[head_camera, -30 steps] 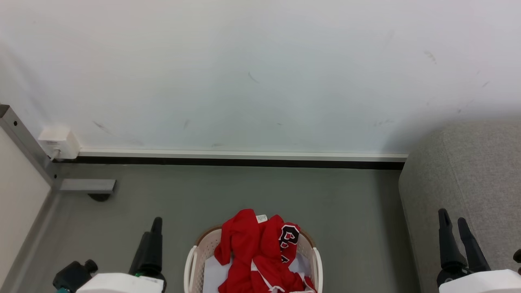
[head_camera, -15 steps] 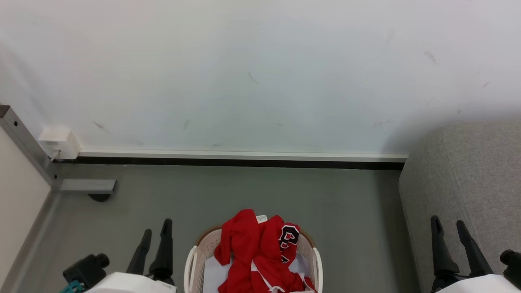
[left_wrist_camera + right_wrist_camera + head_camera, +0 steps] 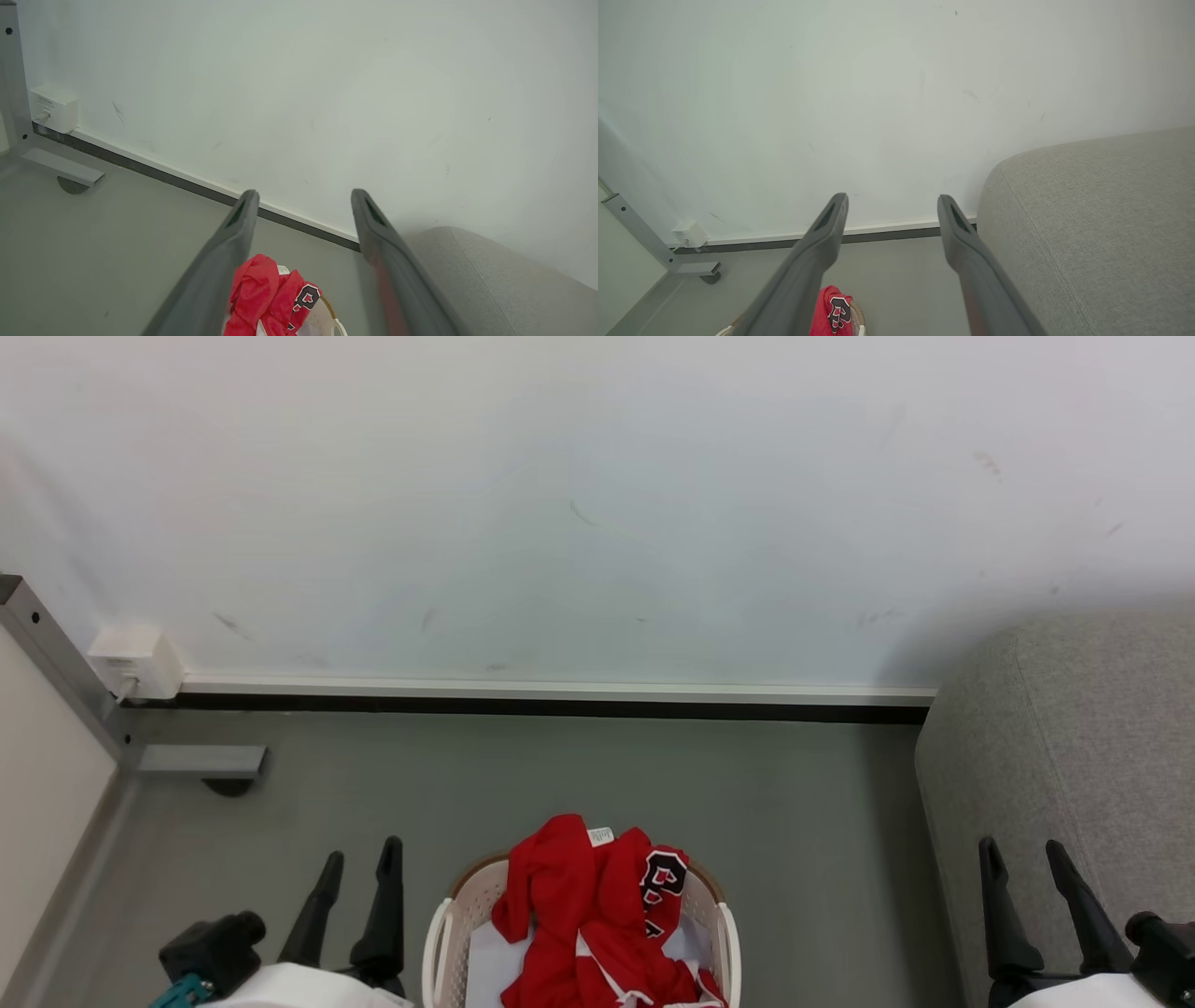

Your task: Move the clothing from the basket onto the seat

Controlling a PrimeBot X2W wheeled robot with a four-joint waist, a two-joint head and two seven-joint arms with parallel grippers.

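- Well, at the bottom centre of the head view sits the basket [image 3: 437, 947], white perforated plastic with rounded corners and a brown rim at its far edge.
- The clothing [image 3: 597, 915] is heaped inside it: soft, crumpled red fabric with white trim, a black-and-white letter patch and a small white label at the top of the pile. One fold rises above the far rim.
- A smooth pale liner sheet [image 3: 487, 959] shows under the red cloth, lower left inside the basket.
- The left gripper [image 3: 363, 848] stands at the lower left, just beside the basket and apart from it. Its two long, dark, tapering fingers are spread wide with nothing between them.
- The right gripper [image 3: 1020, 847] stands at the lower right, in front of the seat. Its fingers are likewise parted wide and empty.
- The seat [image 3: 1083, 737] fills the right edge: light grey woven upholstery with a rounded corner and a faint seam.
- The floor [image 3: 560, 775] is flat matt grey across the middle band.
- The wall [image 3: 597, 504] above is smooth and white with faint scuffs, ending in a white skirting strip [image 3: 560, 691] over a dark line.
- At the left edge a small white box [image 3: 135, 663] is fixed low on the wall, beside a grey metal post with a flat foot [image 3: 201, 762].
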